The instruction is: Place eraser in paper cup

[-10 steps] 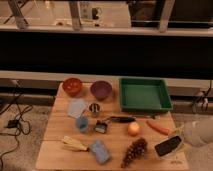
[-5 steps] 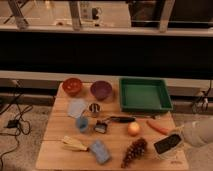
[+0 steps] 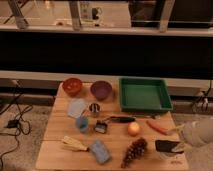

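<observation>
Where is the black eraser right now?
In the camera view, the eraser is at the table's front right corner, right of the grapes, with the end effector at its right end.

Counter [image 3: 57,150] layout, camera view

Rear row, left to right: two bowls [image 3: 72,86], tray [image 3: 145,95]. Paper cup [image 3: 77,107] sits before the left bowl, metal cup [image 3: 94,109] just right of it, small cup [image 3: 82,124] in front. Front right: pincer [image 3: 176,146] at the eraser [image 3: 166,146], grapes [image 3: 134,150] to its left, carrot [image 3: 157,127] behind
</observation>
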Available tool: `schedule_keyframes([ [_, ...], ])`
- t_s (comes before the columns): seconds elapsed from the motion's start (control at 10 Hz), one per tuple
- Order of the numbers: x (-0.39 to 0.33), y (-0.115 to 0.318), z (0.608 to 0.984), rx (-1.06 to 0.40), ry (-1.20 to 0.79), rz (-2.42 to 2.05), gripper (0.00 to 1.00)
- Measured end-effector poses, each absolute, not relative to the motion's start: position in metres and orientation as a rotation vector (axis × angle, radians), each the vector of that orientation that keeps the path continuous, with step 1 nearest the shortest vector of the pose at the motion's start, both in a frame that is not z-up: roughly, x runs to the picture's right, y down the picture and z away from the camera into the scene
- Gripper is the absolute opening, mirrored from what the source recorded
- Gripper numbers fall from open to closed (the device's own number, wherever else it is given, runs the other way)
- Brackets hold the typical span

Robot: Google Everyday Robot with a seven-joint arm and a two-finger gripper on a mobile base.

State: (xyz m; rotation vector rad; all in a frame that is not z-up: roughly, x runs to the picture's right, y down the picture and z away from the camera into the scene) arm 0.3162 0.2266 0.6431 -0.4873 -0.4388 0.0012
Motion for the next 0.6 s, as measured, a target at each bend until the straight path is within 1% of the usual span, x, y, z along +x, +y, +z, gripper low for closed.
schedule_keyframes([
  [0.1, 0.3162, 0.2266, 0.6431, -0.487, -0.439, 0.001, 0.35],
  [0.2, 0.3161, 0.2270, 0.6434, -0.488, -0.440, 0.002, 0.39],
  [0.3, 0.3159, 0.2273, 0.6436, -0.488, -0.440, 0.002, 0.49],
  [0.4, 0.3159, 0.2272, 0.6436, -0.488, -0.440, 0.002, 0.61],
  [0.5, 0.3159, 0.2273, 0.6436, -0.488, -0.440, 0.002, 0.66],
  [0.6, 0.3160, 0.2272, 0.6436, -0.488, -0.440, 0.002, 0.68],
])
